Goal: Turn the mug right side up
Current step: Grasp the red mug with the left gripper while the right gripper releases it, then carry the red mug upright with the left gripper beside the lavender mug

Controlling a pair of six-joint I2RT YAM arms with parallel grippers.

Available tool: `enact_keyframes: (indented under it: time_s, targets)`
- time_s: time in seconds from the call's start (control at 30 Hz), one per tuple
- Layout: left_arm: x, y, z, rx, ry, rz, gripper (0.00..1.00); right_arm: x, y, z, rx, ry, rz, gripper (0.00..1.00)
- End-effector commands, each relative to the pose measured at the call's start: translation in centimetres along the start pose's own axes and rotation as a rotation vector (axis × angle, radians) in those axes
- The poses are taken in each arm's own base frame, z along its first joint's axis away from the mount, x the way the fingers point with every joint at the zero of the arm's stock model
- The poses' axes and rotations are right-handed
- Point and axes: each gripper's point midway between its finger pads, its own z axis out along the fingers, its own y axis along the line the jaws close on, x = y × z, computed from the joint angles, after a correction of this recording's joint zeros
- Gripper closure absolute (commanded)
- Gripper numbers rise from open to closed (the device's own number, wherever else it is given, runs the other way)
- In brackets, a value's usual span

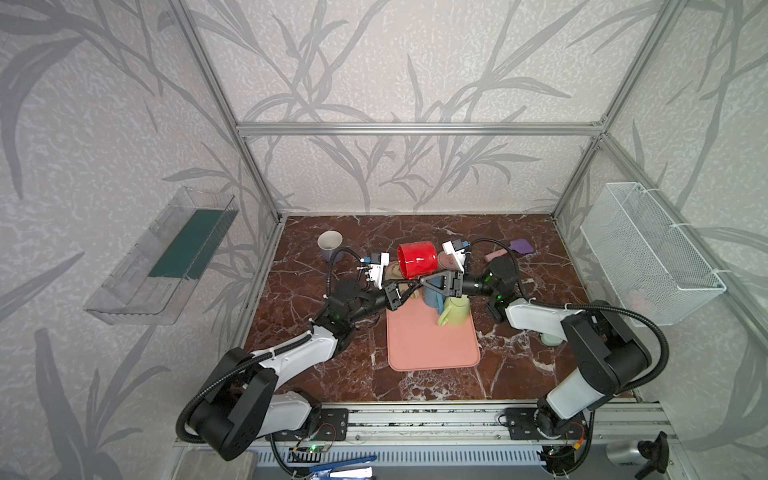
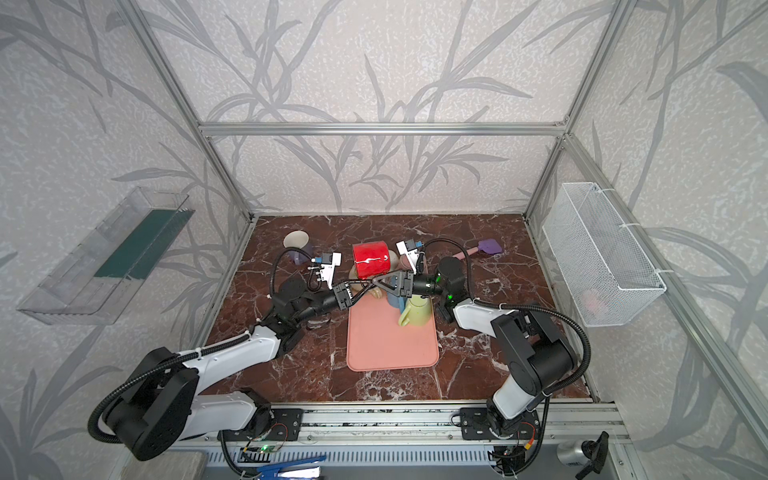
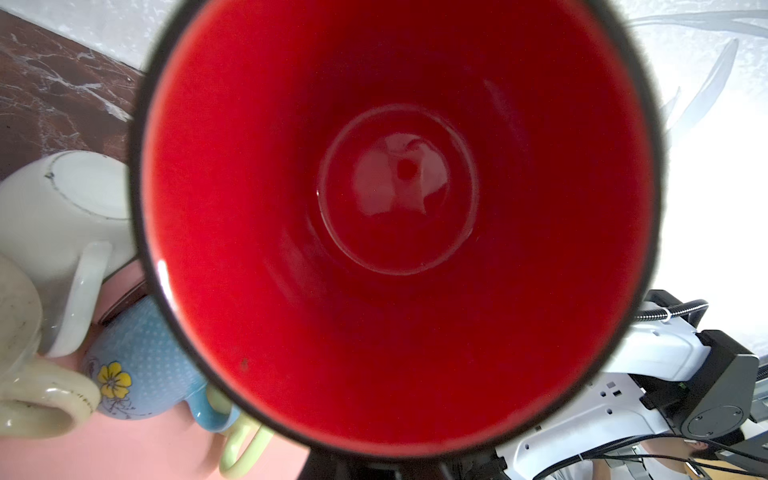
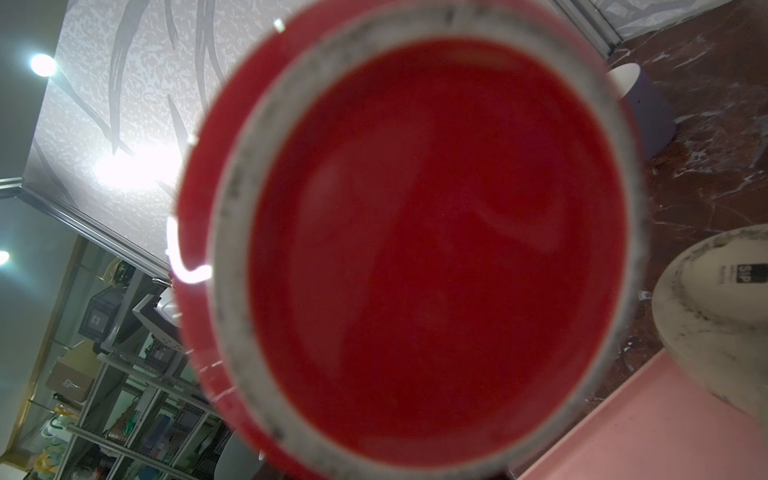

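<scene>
The red mug (image 4: 436, 249) filled most of the frame, seen base-on and blurred, with a scuffed grey foot ring around a glossy red bottom. Past it, a lavender cup (image 4: 648, 112) with a white inside stood on the marbled counter (image 4: 706, 187). A cream mug (image 4: 723, 324) showed its scuffed, printed base next to a pink mat (image 4: 665, 432).

walls (image 1: 415, 62): grey leaf wallpaper | tabletop (image 1: 519, 374): dark red marble | left wall: clear shelf (image 1: 162, 257) | right wall: white wire basket (image 1: 648, 253)
</scene>
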Motion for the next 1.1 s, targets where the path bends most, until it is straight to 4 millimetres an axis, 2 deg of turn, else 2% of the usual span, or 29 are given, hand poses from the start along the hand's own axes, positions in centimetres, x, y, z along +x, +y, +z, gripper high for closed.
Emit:
enact_keyframes:
  time_s: [0.0,0.33,0.6,0.87,1.07]
  targets:
    - [-2.3,-2.5,-0.8,0.060,-0.106,0.087,1.00,-0.3,0.9,-0.2,-0.038,-0.006,-0.042,0.56]
    - [-2.5,-0.7,-2.1,-0.050,-0.165,0.094,1.00,-0.4,-0.3,-0.5,-0.004,-0.013,-0.019,0.52]
    - [-3.5,1.4,-4.1,-0.252,-0.192,0.131,1.00,0.0,-2.1,-0.9,0.145,0.008,-0.016,0.49]
    - [-5.1,2.1,-6.3,-0.386,-0.231,0.154,1.00,0.0,-2.2,-1.6,0.231,0.009,-0.019,0.33]
    - [-6.2,3.0,-8.3,-0.529,-0.206,0.172,1.00,0.6,-2.5,-2.2,0.366,0.045,-0.077,0.24]
